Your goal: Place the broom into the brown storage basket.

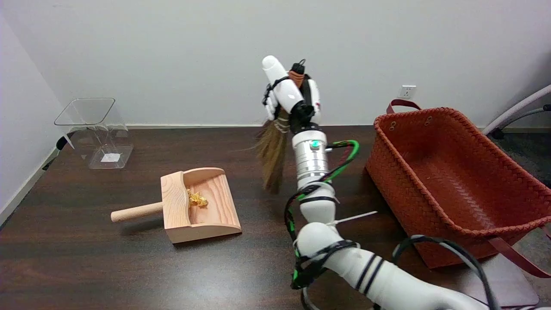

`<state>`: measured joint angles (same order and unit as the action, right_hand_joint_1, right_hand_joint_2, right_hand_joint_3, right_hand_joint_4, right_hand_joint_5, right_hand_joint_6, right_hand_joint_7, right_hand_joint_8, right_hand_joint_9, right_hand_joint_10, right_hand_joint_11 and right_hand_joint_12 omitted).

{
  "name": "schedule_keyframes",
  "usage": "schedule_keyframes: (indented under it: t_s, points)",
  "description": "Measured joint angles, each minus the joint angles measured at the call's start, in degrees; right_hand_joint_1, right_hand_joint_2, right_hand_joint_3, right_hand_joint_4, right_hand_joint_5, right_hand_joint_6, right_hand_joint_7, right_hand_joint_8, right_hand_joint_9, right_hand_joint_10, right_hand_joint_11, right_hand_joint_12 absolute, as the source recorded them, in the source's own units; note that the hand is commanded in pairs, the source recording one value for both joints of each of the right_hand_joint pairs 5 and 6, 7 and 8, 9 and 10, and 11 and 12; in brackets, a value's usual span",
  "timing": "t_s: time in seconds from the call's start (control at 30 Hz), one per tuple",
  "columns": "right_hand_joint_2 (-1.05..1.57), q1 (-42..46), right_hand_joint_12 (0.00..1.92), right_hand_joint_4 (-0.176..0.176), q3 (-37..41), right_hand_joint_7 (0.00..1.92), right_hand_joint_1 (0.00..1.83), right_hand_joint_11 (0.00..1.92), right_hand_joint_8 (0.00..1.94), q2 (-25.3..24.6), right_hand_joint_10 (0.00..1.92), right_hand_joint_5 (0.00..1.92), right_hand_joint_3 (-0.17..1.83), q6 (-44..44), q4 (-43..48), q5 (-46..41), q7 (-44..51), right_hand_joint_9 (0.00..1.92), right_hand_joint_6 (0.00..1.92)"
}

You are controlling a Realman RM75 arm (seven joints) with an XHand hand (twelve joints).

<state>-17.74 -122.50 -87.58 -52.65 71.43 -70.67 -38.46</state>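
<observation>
Here the right hand (292,101) is clenched around the bound upper handle of the broom (272,150), holding it upright in the air at centre frame, bristles hanging down above the dark table (86,258). The broom looks light, its handle stiff but its straw soft and springy, so the neck is probably the sound place to hold. The brown storage basket (456,181) sits at right, well apart.

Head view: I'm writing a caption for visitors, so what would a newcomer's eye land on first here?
First, the right hand raised mid-picture above the dark table, its fingers gripping a small broom with bristles hanging down. Next, the brown storage basket at the right, open-topped. Then the wooden dustpan to the left, holding a few yellow scraps.
</observation>
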Motion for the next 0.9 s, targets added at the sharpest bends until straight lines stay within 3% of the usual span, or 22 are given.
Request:
schedule_keyframes:
  t_s: [0.53, 0.9]
  points:
    - [1.57, 7.4, 1.92, 0.0, 0.9, 1.92, 0.8, 1.92, 1.92, 11.5, 1.92, 1.92, 0.14, -6.9, 19.5, -3.2, 19.6, 1.92, 1.92]
    - [1.57, 11.6, 1.92, 0.0, 4.7, 1.92, 0.8, 1.92, 1.92, 17.4, 1.92, 1.92, 0.18, -11.6, 27.8, -1.7, 27.5, 1.92, 1.92]
